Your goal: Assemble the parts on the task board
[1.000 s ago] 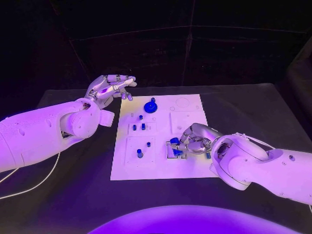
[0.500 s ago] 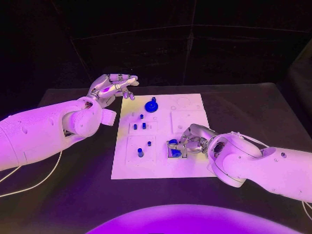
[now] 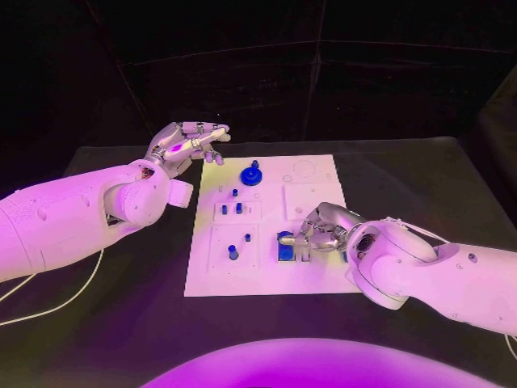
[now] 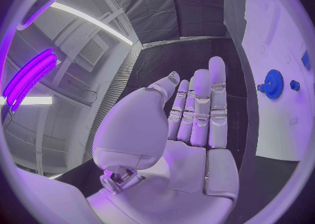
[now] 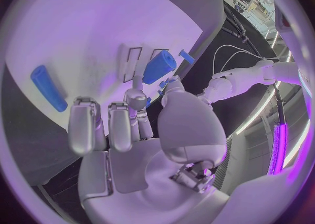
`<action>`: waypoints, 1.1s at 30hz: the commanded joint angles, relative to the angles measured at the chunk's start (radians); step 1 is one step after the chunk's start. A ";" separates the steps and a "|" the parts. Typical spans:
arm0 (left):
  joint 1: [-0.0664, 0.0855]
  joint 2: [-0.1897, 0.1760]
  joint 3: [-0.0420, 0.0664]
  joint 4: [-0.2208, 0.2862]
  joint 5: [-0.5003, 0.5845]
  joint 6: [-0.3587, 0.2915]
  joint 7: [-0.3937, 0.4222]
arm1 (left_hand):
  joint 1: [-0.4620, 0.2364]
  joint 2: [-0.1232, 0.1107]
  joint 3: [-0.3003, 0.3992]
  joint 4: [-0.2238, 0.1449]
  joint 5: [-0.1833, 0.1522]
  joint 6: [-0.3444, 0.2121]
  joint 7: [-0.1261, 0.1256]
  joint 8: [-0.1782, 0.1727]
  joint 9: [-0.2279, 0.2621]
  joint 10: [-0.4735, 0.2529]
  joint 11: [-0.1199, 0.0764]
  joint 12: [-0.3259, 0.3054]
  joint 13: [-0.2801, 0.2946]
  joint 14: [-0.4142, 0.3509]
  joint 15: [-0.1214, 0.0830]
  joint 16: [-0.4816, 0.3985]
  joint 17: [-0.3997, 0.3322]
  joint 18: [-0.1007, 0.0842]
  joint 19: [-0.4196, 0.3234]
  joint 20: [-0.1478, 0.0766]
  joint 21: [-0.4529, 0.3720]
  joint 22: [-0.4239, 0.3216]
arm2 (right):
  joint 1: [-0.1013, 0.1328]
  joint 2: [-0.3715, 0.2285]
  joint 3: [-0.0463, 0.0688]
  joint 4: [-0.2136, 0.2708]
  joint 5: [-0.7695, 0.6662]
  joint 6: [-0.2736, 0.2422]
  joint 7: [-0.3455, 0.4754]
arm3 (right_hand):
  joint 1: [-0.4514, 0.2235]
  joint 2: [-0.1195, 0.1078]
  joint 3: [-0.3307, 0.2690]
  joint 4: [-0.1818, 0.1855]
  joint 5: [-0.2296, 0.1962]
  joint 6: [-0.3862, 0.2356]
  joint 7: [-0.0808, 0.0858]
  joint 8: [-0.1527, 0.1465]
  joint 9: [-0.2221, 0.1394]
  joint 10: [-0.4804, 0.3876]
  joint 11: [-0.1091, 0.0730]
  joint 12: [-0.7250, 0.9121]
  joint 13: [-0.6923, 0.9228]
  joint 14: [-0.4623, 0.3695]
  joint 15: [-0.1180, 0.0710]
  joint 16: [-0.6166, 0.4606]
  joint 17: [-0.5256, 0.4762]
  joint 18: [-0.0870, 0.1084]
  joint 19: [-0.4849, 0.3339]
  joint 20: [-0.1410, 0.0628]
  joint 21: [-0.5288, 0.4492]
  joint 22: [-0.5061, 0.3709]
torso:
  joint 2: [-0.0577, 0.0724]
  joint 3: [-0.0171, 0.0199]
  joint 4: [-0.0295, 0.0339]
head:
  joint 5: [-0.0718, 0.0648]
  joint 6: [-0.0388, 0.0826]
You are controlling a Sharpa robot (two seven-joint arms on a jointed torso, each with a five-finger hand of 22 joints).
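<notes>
Task board [image 3: 311, 279], a white plate, lay in the middle of a dark worktop [image 3: 445, 186], its long axis running from near to far. Black draped fabric closed off the room behind.

A blue gear [image 3: 252, 175] stood near the board's far edge, with small blue pegs [image 3: 235, 208] upright in the holes nearer along the left half. At the near right, a blue block [image 3: 285, 246] sat on the board, its long side running near to far.

The right hand [image 3: 318, 229] hung over the board's near right part, just beside the block, fingers curled downward. The right wrist view showed a blue cylindrical part [image 5: 159, 67] at the fingertips [image 5: 136, 99], lying beside two rectangular slots; whether it was actually pinched could not be told. That view also showed a long blue bar [image 5: 48, 88] flat on the board, close to the hand.

The left hand [image 3: 187, 144] hovered off the board's far left corner, above the worktop. In the left wrist view its fingers [image 4: 200, 109] were straight and side by side, released, with nothing in the palm, and the gear [image 4: 272, 83] stood beyond them.
</notes>
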 commanded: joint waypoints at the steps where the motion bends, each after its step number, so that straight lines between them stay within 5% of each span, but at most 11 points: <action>1: 0.002 0.001 0.001 0.000 0.003 0.012 0.003 | 0.008 0.002 -0.004 -0.001 -0.002 -0.005 0.001 0.005 -0.001 -0.007 0.001 0.002 0.001 -0.008 0.001 0.000 -0.001 0.013 0.003 0.004 -0.006 -0.001 | 0.001 -0.009 0.000 0.018 -0.017 0.017 0.051 | 0.078 0.011 0.018 -0.017 0.027 -0.008 -0.002 -0.002 0.005 0.000 -0.004 0.001 0.010 0.046 0.006 -0.005 0.003 -0.005 -0.003 -0.001 -0.004 0.084 | 0.000 0.0011 0.0001 | -0.001 -0.002; 8: 0.002 0.000 0.000 -0.001 0.003 0.013 0.003 | 0.008 0.002 -0.004 -0.001 -0.002 -0.005 0.001 0.005 -0.001 -0.007 0.001 0.002 0.001 -0.008 0.001 0.000 -0.001 0.013 0.003 0.004 -0.006 -0.001 | 0.001 -0.025 0.000 0.042 -0.019 0.053 0.085 | 0.179 0.008 0.017 -0.050 0.020 0.000 -0.005 0.004 0.014 0.016 -0.007 0.024 0.039 0.048 0.003 -0.003 0.013 -0.007 0.004 -0.003 0.001 0.092 | 0.000 0.0003 -0.0015 | 0.000 -0.003; 17: 0.002 0.002 0.000 -0.002 0.003 0.015 0.001 | 0.008 0.002 -0.004 -0.001 -0.002 -0.005 0.001 0.005 -0.001 -0.007 0.001 0.002 0.001 -0.008 0.001 0.000 -0.001 0.013 0.003 0.004 -0.006 -0.001 | 0.001 -0.022 0.000 0.026 -0.031 0.067 0.067 | 0.202 0.022 0.015 -0.057 0.027 0.009 -0.008 0.012 0.020 0.026 -0.010 0.039 0.055 0.049 0.001 -0.002 0.016 -0.008 0.008 -0.005 0.004 0.096 | 0.001 -0.0003 0.0024 | -0.004 -0.004; 33: 0.002 -0.002 -0.001 -0.001 0.003 0.014 0.001 | 0.008 0.002 -0.004 -0.001 -0.002 -0.005 0.001 0.005 -0.001 -0.007 0.001 0.002 0.001 -0.008 0.001 0.000 -0.001 0.013 0.003 0.004 -0.006 -0.001 | 0.001 -0.005 0.000 -0.004 -0.078 0.116 0.045 | 0.287 0.047 0.015 -0.104 0.044 0.014 -0.013 0.023 0.031 0.032 -0.016 0.046 0.070 0.051 -0.004 0.001 0.028 -0.009 0.009 -0.009 0.005 0.099 | 0.000 -0.0006 -0.0006 | 0.001 -0.013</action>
